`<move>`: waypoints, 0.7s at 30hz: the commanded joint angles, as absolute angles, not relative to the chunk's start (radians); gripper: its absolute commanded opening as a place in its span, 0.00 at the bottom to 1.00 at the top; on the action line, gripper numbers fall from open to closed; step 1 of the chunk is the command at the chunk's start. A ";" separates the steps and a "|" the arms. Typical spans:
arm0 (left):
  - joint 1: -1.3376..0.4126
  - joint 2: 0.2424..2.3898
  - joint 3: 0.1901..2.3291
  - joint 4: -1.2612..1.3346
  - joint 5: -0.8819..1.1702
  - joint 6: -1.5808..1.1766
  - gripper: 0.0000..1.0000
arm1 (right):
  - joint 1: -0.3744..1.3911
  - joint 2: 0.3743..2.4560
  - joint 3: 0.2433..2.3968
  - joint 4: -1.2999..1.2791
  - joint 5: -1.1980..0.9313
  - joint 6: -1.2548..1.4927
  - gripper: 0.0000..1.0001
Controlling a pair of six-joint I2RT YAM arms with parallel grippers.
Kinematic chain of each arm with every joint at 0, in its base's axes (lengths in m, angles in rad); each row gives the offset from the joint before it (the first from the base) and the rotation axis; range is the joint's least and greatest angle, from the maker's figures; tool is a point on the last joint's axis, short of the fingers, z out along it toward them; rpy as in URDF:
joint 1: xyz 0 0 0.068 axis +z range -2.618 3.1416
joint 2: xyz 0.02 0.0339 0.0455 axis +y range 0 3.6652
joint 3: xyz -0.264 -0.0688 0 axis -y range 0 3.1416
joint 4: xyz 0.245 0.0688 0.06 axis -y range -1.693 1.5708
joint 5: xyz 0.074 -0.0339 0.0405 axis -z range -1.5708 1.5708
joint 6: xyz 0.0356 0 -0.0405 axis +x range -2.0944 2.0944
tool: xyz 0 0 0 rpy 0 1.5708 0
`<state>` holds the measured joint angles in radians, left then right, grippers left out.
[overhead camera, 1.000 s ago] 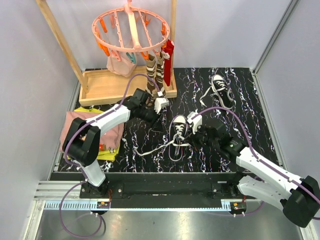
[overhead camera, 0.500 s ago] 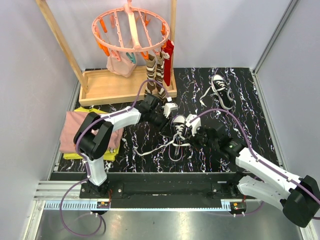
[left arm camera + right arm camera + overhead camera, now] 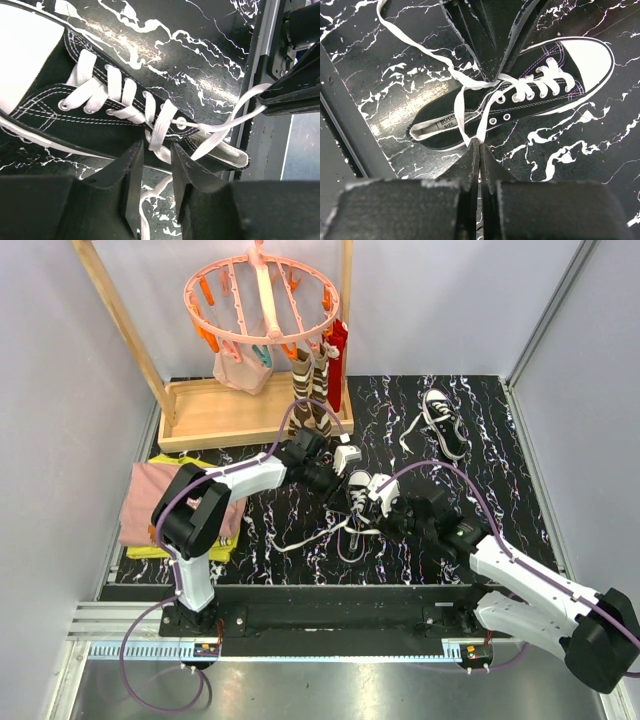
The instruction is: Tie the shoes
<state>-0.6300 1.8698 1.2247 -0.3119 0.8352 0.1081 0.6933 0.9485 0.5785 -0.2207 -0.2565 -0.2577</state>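
The near shoe [image 3: 357,502] lies mid-table between both grippers. The left gripper [image 3: 156,149], jaws narrowly parted, straddles its lacing [image 3: 152,135] by the top eyelets. The right gripper [image 3: 479,145], beside the heel opening, pinches a lace [image 3: 247,100].

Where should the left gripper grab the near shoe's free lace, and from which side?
Probably the flat strand leaving the near shoe's top eyelets, approached from the shoe's side with the left gripper straddling it; a loop of lace is held by the right gripper.
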 commanded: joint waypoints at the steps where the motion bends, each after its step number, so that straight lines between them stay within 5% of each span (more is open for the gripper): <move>1: -0.635 1.884 1.272 -0.275 0.870 0.106 0.27 | 0.690 0.953 0.571 -0.166 -0.282 -0.301 0.00; 4: -0.635 1.881 1.281 -0.282 0.871 0.109 0.09 | 0.690 0.957 0.568 -0.158 -0.287 -0.314 0.00; 7: -0.634 1.865 1.281 -0.290 0.880 0.117 0.01 | 0.690 0.948 0.569 -0.156 -0.293 -0.322 0.00; 21: -0.621 1.833 1.282 -0.290 0.902 0.106 0.00 | 0.690 0.884 0.523 -0.137 -0.374 -0.547 0.00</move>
